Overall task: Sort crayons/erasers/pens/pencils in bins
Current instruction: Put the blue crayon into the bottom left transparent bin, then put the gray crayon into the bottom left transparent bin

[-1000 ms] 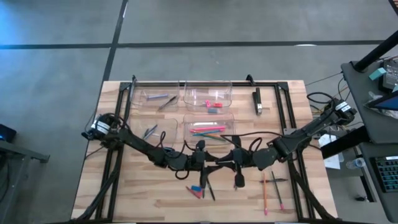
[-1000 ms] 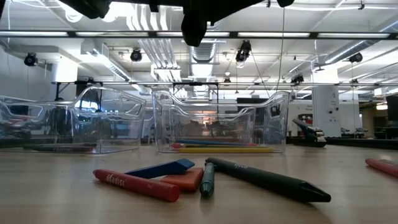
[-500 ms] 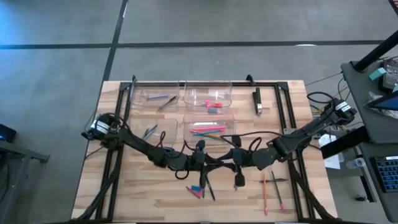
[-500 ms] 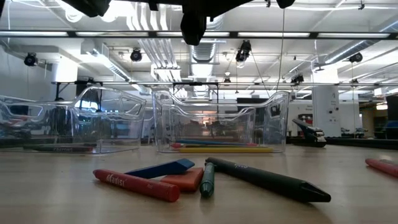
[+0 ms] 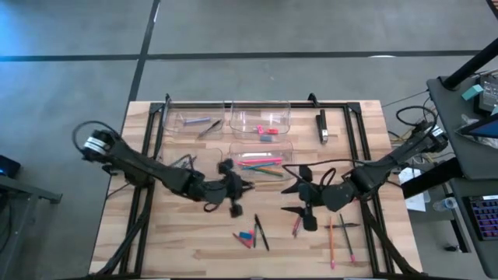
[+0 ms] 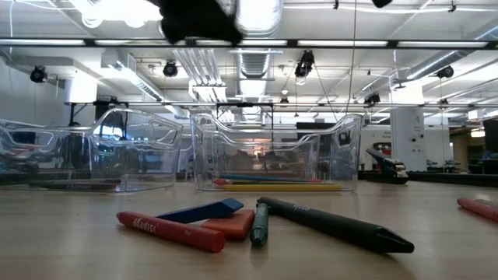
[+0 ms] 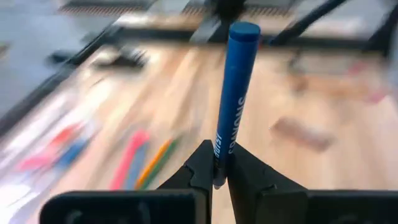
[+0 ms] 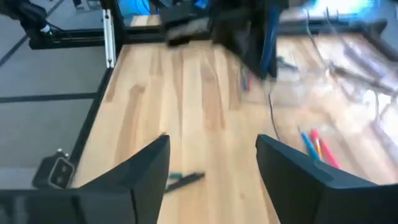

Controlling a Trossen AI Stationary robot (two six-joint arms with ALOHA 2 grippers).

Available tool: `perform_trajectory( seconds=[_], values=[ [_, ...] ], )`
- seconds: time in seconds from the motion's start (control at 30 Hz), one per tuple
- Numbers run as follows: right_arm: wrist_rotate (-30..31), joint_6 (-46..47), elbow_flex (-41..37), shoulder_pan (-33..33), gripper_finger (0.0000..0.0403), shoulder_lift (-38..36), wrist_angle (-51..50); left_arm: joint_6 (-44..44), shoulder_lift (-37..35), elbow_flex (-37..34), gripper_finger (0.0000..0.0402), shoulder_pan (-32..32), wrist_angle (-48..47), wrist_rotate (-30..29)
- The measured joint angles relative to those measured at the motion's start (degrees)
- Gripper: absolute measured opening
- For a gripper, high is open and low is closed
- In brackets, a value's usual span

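My left gripper point(image 5: 246, 187) hangs above the table beside the near right bin point(image 5: 261, 161) and is shut on a blue crayon point(image 7: 235, 87). That bin holds pencils. My right gripper point(image 5: 290, 191) stands open to the right of it, with nothing between its fingers point(image 8: 149, 168). The far right bin point(image 5: 261, 120) holds erasers and the far left bin point(image 5: 198, 124) holds pens. Between the left arm and the pens bin sits the near left bin point(image 5: 187, 163). Loose on the near table lie a red crayon point(image 6: 171, 231), an orange eraser point(image 6: 232, 224) and a black crayon point(image 6: 334, 225). My left gripper pinches the blue crayon by its lower end point(image 7: 219, 163) between the two fingers. The rest of the stick juts out past the fingertips, blunt end point(image 7: 244, 31) farthest away. The crayon is lifted clear of the table.
An orange pencil point(image 5: 331, 237), a dark pencil with a pink end point(image 5: 348, 247) and a dark pen point(image 5: 348, 225) lie near the right front. A pink stick point(image 5: 296, 225) lies below my right gripper. A black-and-silver bar point(image 5: 321, 127) sits at the far right inside the black frame point(image 5: 257, 102).
Both grippers met at the table's middle. My right gripper has opened and drawn back a little toward the right edge. My left gripper has gone toward the left and far side with the blue crayon, tipping upward.
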Motion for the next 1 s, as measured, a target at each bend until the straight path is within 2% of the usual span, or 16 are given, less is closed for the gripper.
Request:
perform_trajectory(
  seconds=[0.13, 0.2, 0.33, 0.43, 0.5, 0.63, 0.73, 0.87, 1.0],
  values=[
    [0.1, 3.9, -0.8, 0.6, 0.0235, -1.5, -4.2, -7.0, -7.4, 0.1, 0.0012, 0.2, -23.0, -5.4],
    [0.5, 5.4, -1.3, 0.6, 0.0234, -1.5, -5.2, -11.6, -10.0, 0.2, 0.0011, 0.6, -35.2, -6.2],
    [0.5, 5.9, -2.0, 0.8, 0.0231, -1.1, -5.7, -18.6, -11.6, 0.3, 0.0011, 0.8, -59.0, -3.8],
    [0.5, 5.9, -2.1, 0.7, 0.0231, -0.5, -5.6, -24.7, -10.2, -0.9, 0.0011, 1.4, -70.5, -0.6],
    [0.5, 5.5, -2.1, 0.7, 0.023, -0.1, -5.5, -24.9, -9.5, -1.9, 0.0011, 1.8, -73.6, 0.9],
    [0.6, 5.4, -2.1, 0.6, 0.0231, 0.0, -4.2, -21.6, -8.6, -3.6, 0.0013, 2.9, -73.6, 2.9],
    [0.6, 5.4, -2.1, 0.6, 0.0229, 0.0, -4.0, -20.3, -8.4, -4.9, 0.0032, 3.9, -73.5, 3.9],
    [0.6, 5.4, -2.1, 1.0, 0.0228, 0.0, -4.0, -19.9, -8.5, -6.3, 0.0055, 4.6, -72.4, 9.1],
    [0.6, 5.4, -2.1, 1.0, 0.0228, 0.0, -4.1, -20.0, -8.5, -6.3, 0.0059, 4.6, -71.7, 9.4]
  ],
)
